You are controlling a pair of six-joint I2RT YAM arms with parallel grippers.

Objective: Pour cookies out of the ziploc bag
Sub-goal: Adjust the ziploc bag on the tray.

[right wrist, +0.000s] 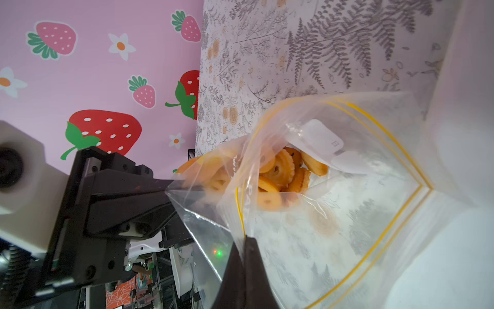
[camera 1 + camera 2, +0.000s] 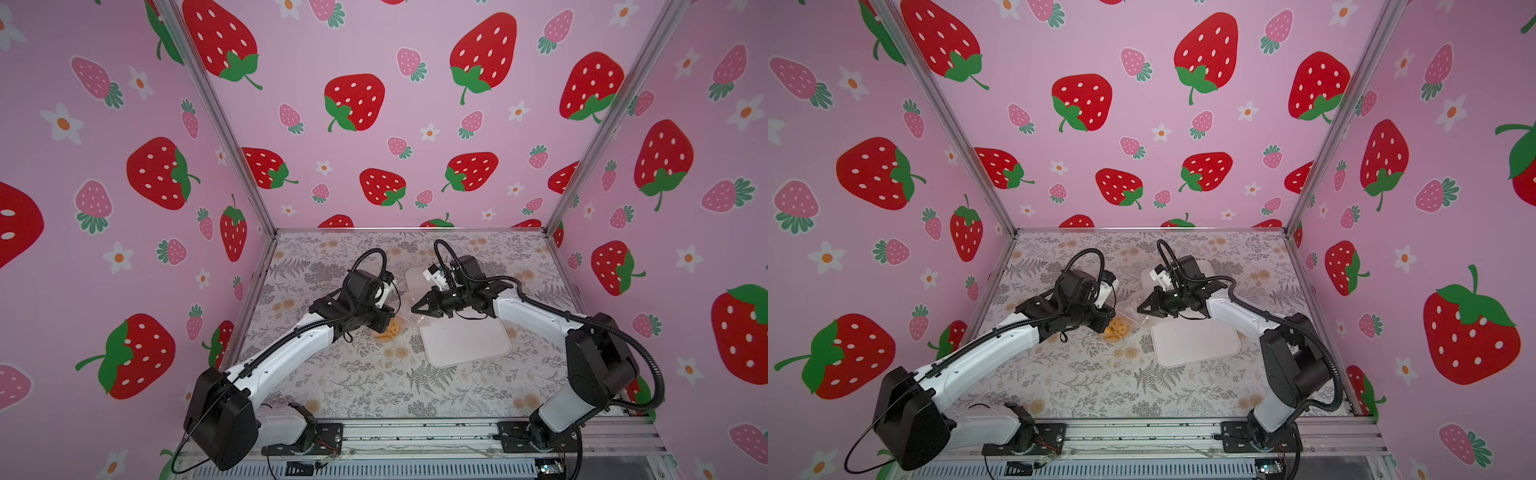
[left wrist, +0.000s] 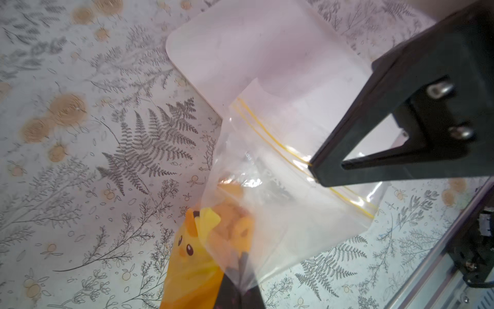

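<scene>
— What covers the desk (image 2: 353, 374)?
— A cloth printed with ferns and flowers; a white tray (image 2: 465, 345) lies flat on it, right of centre.

— And the arms?
— Both reach in toward the middle. The left gripper (image 1: 171, 187) has its jaws pinched on the closed end of the ziploc bag (image 3: 294, 214), beside the yellow patch; the right gripper (image 3: 315, 171) has its jaws clamped on one lip of the mouth, right at the yellow zip line.

— So where is the bag?
— It is stretched between the two grippers, at the tray's left edge; the closed end sits left and lower, the mouth right and higher. The mouth gapes; in the right wrist view the zip lines part into a wide loop. Whether the low end touches the cloth I cannot tell.

— The cookies (image 1: 280, 171)?
— Those I can see are inside the bag, heaped at the left gripper's end; in both top views they show as an orange clump (image 2: 390, 330) (image 2: 1115, 328) just left of the tray, not on it.
</scene>
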